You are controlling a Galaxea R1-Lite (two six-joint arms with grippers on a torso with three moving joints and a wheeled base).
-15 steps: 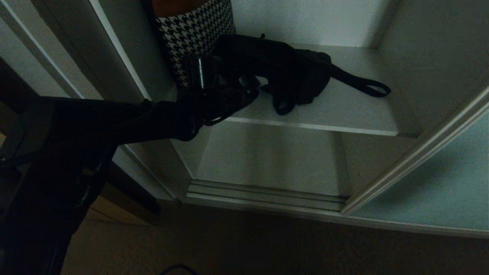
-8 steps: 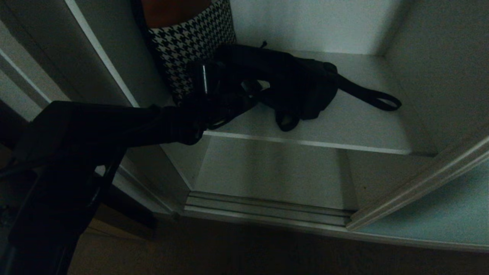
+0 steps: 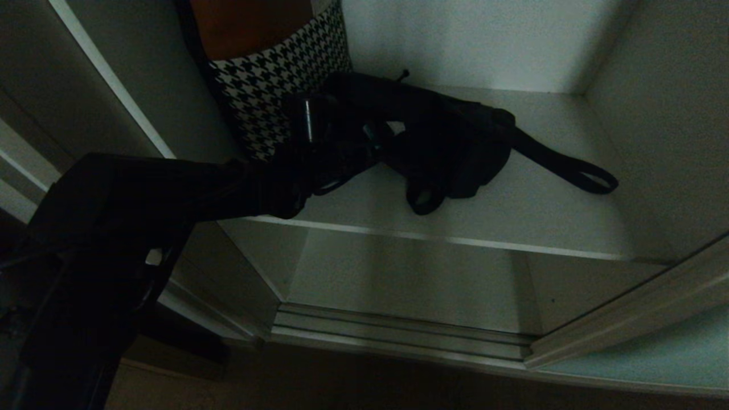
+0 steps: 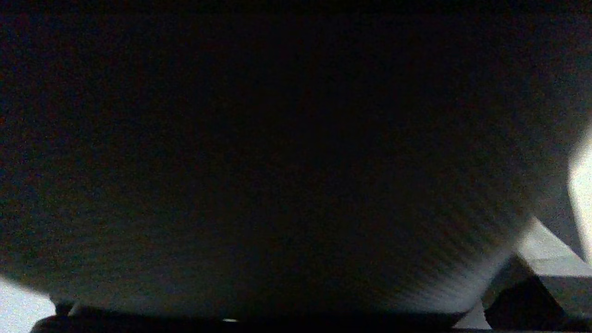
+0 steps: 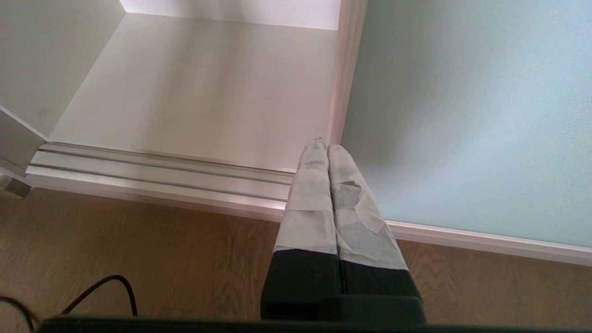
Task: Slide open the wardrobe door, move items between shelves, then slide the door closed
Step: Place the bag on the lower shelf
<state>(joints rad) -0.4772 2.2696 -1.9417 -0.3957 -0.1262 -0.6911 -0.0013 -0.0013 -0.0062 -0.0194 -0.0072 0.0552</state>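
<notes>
Soft black fabric bag (image 3: 450, 148) is lying on the pale shelf (image 3: 512, 222), touching the wide-open left gripper (image 3: 370, 134).

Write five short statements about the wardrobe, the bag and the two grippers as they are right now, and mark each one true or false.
1. The black bag lies on the upper shelf. True.
2. The sliding wardrobe door covers the whole opening. False: it is slid aside and the inside shows.
3. The right gripper has its fingers pressed together, holding nothing. True.
4. The bag's strap loop hangs over the shelf's front edge. False: it lies flat on the shelf, toward the right wall.
5. The left gripper is down at the floor track. False: it is up at the bag, beside the houndstooth basket.
</notes>
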